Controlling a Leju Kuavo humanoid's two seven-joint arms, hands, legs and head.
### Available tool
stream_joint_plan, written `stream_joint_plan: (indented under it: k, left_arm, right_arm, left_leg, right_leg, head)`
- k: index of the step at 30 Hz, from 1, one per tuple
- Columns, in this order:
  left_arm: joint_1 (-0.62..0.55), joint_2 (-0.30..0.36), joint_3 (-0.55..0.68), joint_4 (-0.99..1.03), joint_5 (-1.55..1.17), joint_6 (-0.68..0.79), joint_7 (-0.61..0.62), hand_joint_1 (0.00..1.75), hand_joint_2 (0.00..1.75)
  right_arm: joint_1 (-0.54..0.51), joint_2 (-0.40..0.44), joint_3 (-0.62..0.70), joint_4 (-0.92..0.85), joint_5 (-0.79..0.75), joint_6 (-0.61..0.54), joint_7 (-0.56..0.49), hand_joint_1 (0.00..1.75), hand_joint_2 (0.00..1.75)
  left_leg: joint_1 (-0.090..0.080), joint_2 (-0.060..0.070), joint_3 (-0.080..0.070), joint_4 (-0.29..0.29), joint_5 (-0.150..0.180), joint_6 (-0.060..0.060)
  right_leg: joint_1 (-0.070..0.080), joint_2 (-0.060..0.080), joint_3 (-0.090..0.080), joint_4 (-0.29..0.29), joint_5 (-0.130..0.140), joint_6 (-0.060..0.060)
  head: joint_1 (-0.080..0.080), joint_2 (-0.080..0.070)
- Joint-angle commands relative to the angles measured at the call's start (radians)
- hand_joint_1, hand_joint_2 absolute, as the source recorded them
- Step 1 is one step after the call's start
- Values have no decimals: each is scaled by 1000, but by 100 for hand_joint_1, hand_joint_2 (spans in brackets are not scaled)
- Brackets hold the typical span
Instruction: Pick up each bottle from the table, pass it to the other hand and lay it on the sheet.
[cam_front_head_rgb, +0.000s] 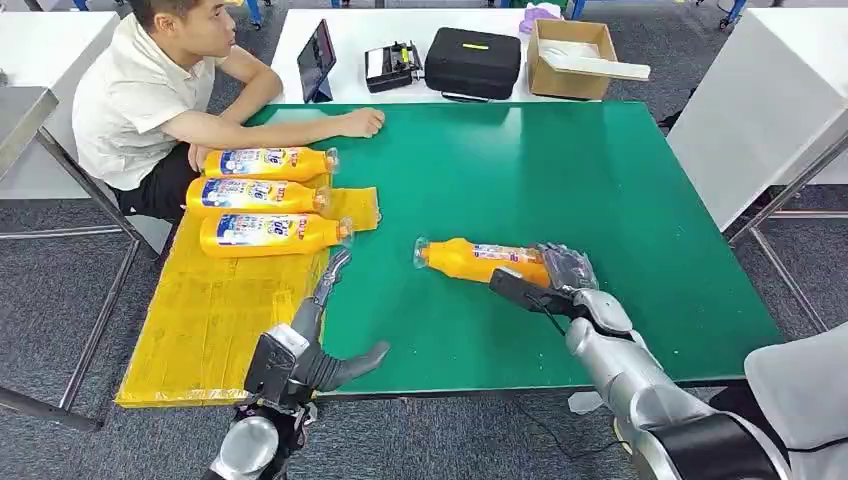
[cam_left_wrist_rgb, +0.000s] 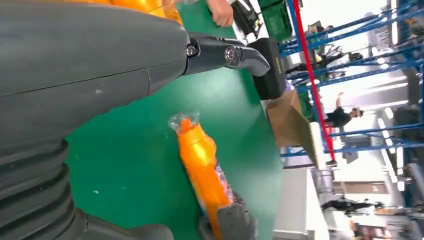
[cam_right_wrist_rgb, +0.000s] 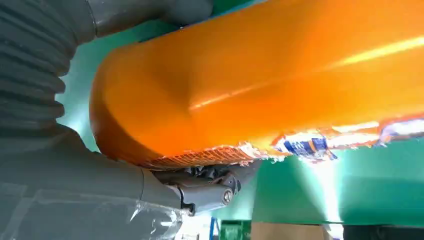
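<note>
An orange bottle (cam_front_head_rgb: 470, 258) (cam_left_wrist_rgb: 202, 165) (cam_right_wrist_rgb: 275, 85) lies on its side on the green table (cam_front_head_rgb: 600, 180), cap pointing toward the sheet. My right hand (cam_front_head_rgb: 560, 275) (cam_right_wrist_rgb: 75, 175) grips its base end, thumb in front and fingers curled behind. Three more orange bottles (cam_front_head_rgb: 270, 234) lie side by side on the yellow sheet (cam_front_head_rgb: 210, 320) at the table's left side. My left hand (cam_front_head_rgb: 320, 340) (cam_left_wrist_rgb: 100, 65) hovers open over the sheet's right edge, fingers spread and holding nothing, well left of the gripped bottle.
A person sits at the far left corner with a forearm (cam_front_head_rgb: 300, 125) resting on the table beside the sheet. On the white table behind stand a tablet (cam_front_head_rgb: 317, 60), a black case (cam_front_head_rgb: 472, 60) and a cardboard box (cam_front_head_rgb: 570, 60).
</note>
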Motion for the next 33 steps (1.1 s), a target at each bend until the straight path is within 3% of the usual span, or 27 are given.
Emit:
stream_joint_plan:
  k: [1,6,9,13,19,33]
  left_arm:
    - [28,-56,38,24,184,29,-17,0,175]
    - [36,-47,24,10,208,46,-26,0,175]
    - [53,-59,37,10,270,60,-24,0,175]
    - [100,-66,50,31,432,57,2,0,175]
    - [107,-44,37,58,546,42,15,0,175]
    - [14,-44,-40,117,481,-60,-3,0,175]
  right_arm:
    - [140,68,-173,-109,-285,67,-248,175,175]
    - [161,60,-154,-180,-316,80,-224,175,175]
    - [179,53,-150,-227,-385,95,-265,175,175]
    - [261,30,-106,-451,-495,93,-263,175,175]
    - [319,51,-76,-614,-596,83,-272,175,175]
    - [236,158,213,-539,-558,107,-272,175,175]
  left_leg:
    - [1,0,1,-1,0,0]
    - [1,0,-3,-1,0,0]
    - [0,0,-4,0,0,0]
    - [0,0,-6,0,0,0]
    - [0,-1,-12,0,-1,0]
    - [1,2,-18,0,0,0]
  right_leg:
    - [2,-2,2,-2,0,-3]
    - [2,-3,0,-1,-1,-5]
    - [1,-1,-2,0,0,-3]
    - [0,-2,-3,0,-1,-3]
    - [0,-1,-8,1,-2,-3]
    - [1,2,-16,1,-1,-3]
  head:
    - [0,0]
    - [0,0]
    - [0,0]
    - [0,0]
    - [0,0]
    - [0,0]
